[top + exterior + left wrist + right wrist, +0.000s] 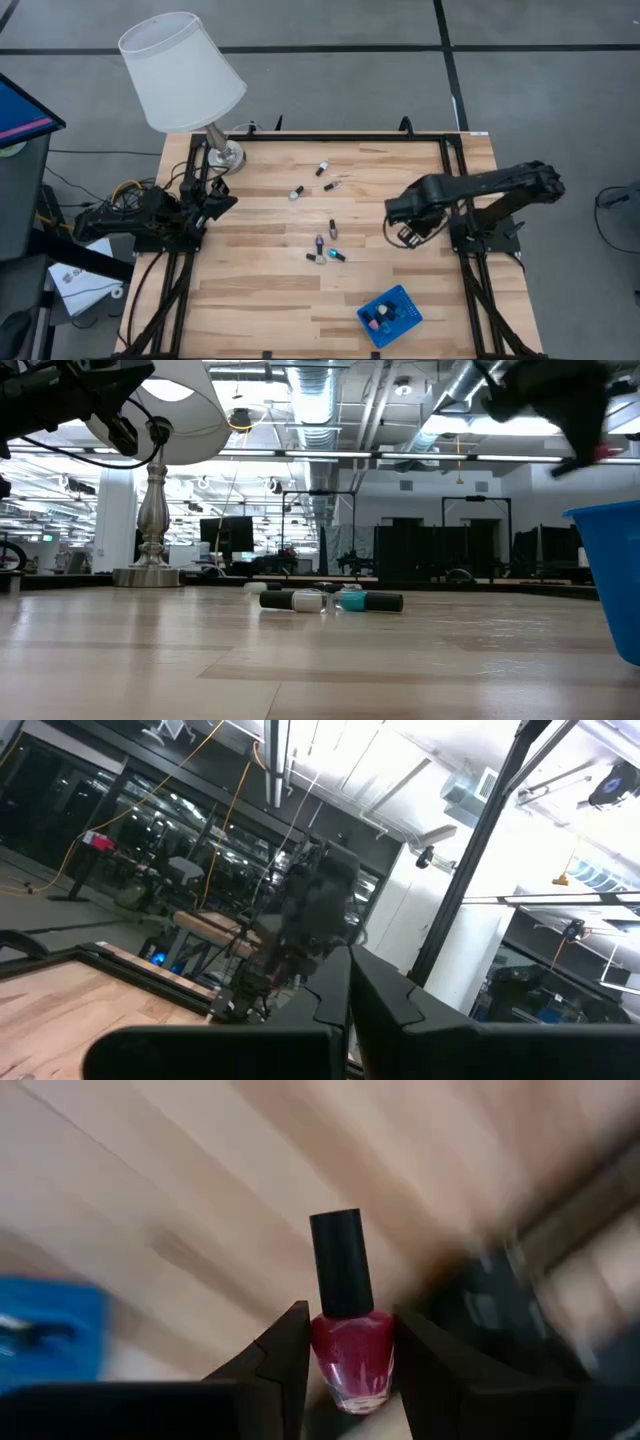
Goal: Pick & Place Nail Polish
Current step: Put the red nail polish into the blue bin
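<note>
My right gripper (393, 209) hangs above the table's right half, shut on a red nail polish bottle (352, 1355) with a black cap. Several other small bottles (320, 245) lie on their sides near the table's middle, and they also show in the low view (330, 600). The small blue tray (390, 315) near the front edge has a few bottles in it. My left gripper (228, 203) waits at the left edge by the lamp base, its fingers (340, 995) together and empty. My right gripper pinches the red glass body (352, 1342) of the bottle between its two fingers, one on each side. The black cap (340, 1260) sticks out past the fingertips, along the fingers. The bottle is lifted clear of the table.
A table lamp with a white shade (183, 70) stands on its metal base (225, 155) at the far left corner. A black frame rail (340, 137) runs along the table's far edge. Bare wood lies between the scattered bottles and the blue tray.
</note>
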You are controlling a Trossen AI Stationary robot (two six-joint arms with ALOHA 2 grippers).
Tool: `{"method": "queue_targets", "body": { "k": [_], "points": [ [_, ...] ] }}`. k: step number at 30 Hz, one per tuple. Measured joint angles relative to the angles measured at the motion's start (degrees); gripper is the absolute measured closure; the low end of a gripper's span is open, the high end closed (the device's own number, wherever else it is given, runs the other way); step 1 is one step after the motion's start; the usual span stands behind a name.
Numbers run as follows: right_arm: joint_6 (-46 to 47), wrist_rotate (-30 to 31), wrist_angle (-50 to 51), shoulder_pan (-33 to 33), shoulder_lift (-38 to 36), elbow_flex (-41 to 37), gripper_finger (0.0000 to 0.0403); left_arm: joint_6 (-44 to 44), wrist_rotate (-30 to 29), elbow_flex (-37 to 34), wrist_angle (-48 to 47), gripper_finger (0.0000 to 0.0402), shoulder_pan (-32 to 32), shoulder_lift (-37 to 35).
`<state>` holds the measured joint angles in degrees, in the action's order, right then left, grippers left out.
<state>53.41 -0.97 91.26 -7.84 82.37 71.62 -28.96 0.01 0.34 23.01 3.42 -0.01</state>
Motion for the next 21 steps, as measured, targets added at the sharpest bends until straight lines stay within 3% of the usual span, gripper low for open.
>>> {"method": "queue_targets", "body": {
  "k": [4,12,21],
  "points": [
    [3.14,-8.46,-0.48,-1.28,4.53,-0.86,0.0291,0.0,0.0,0.0,0.03,0.0401,-0.01,0.0],
    [1.64,-18.82,-1.32,-6.82,14.89,-1.59,0.0291,0.01,0.0,0.0,-0.07,0.0401,-0.01,0.0],
    [5.35,-21.73,-1.22,-12.19,14.95,-1.28,0.029,0.01,0.02,0.0,-0.01,0.0401,-0.02,0.0]
  ]
}}
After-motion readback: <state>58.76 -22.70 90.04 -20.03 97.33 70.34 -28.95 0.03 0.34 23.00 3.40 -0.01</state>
